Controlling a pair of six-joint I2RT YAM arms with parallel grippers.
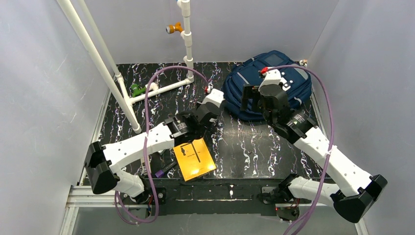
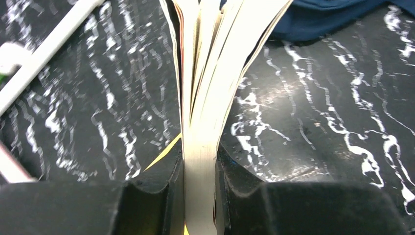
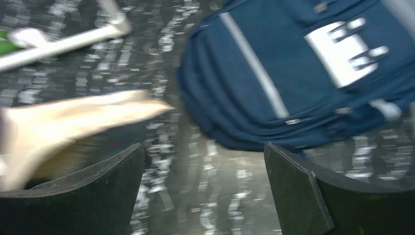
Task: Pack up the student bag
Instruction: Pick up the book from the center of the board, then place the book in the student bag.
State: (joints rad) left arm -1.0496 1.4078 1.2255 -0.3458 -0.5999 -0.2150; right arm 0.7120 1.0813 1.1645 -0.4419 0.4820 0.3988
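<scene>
A book [image 2: 200, 98] is being gripped by its page edge between the narrowly set fingers of the left gripper [image 2: 199, 152], just left of the bag [image 1: 235, 93], with its pages fanning toward the bag. The right gripper [image 3: 203, 152] is being held wide and empty over the bag's near-left side. The bag is lying front up at the far right of the table [image 1: 244, 147], and no open pocket is being shown. Loading is judged to be the step in hand. An opening is probably going to be needed before the book is slid in. The table is black with white marbling and is being enclosed by white walls. A pipe frame [image 1: 98, 54] is standing well left of the bag.
</scene>
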